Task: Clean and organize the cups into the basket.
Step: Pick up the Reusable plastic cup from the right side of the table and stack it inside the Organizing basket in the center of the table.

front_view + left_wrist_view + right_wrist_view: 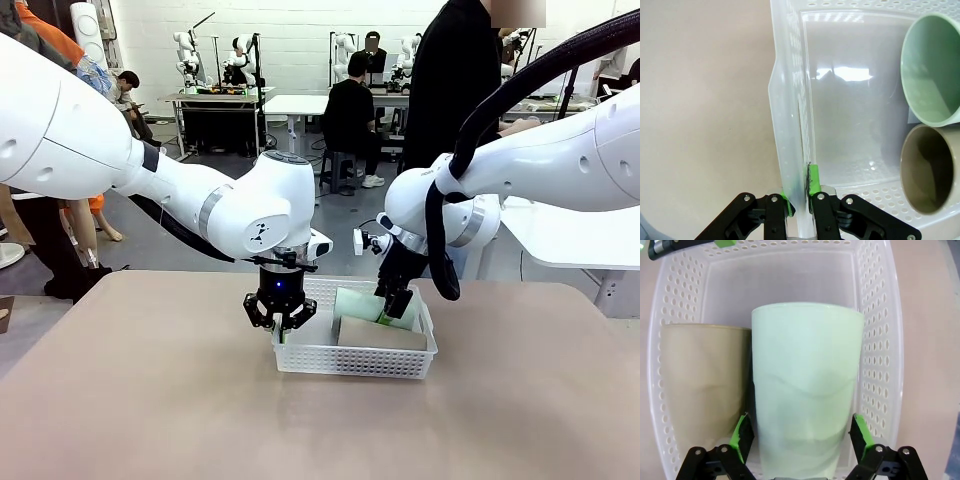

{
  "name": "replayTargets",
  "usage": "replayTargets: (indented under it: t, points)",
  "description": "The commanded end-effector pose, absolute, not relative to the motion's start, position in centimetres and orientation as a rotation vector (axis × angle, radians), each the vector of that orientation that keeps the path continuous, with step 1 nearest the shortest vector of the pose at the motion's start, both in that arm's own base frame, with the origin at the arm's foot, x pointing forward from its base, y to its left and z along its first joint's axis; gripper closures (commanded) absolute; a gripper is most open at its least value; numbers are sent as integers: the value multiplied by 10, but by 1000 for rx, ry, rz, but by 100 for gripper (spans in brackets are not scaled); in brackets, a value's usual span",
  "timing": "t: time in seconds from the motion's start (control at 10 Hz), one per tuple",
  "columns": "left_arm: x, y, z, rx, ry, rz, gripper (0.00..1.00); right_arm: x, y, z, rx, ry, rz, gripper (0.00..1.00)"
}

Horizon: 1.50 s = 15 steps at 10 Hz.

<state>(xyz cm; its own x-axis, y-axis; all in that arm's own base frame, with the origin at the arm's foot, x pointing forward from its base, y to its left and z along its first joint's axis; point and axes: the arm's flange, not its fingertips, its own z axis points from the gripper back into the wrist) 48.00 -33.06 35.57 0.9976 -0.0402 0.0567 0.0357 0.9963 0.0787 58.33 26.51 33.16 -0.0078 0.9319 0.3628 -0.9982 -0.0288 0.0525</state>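
A: While we are clamping the left gripper (800, 194) on the basket (790, 100)'s end wall, where are the cups (925, 170) lying?
B: Inside, at its other end; our right gripper (800, 437) is straddling the mint cup (807, 380), released.

Both arms reach in and point their grippers down.

The left arm (225, 205) bends at the wrist, and the left gripper (800, 194) is pinched tight on the end wall of the basket (789, 125). The right arm (530, 160) slants down. The right gripper (802, 436) has its green pads (743, 437) spread wide apart.
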Motion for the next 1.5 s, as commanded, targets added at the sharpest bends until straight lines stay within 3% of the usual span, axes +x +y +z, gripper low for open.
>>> replayTargets:
  t: [0.0, 0.4, 0.6, 0.8, 1.0, 1.4]
  points:
    - [480, -331, 355, 79, -58, -39, 100, 593, 269, 332, 320, -249, 1541, 0]
    - [480, -331, 355, 79, -58, -39, 100, 590, 265, 339, 337, -271, 1535, 0]
    - [480, -331, 355, 79, -58, -39, 100, 571, 242, 386, 371, -388, 1533, 0]
    - [480, -331, 355, 79, -58, -39, 100, 542, 180, 453, 435, -565, 1481, 0]
    - [480, -331, 355, 79, -58, -39, 100, 516, 102, 484, 552, -691, 1400, 0]
    - [480, -331, 355, 79, -58, -39, 100, 496, -53, 444, 885, -928, 1380, 0]
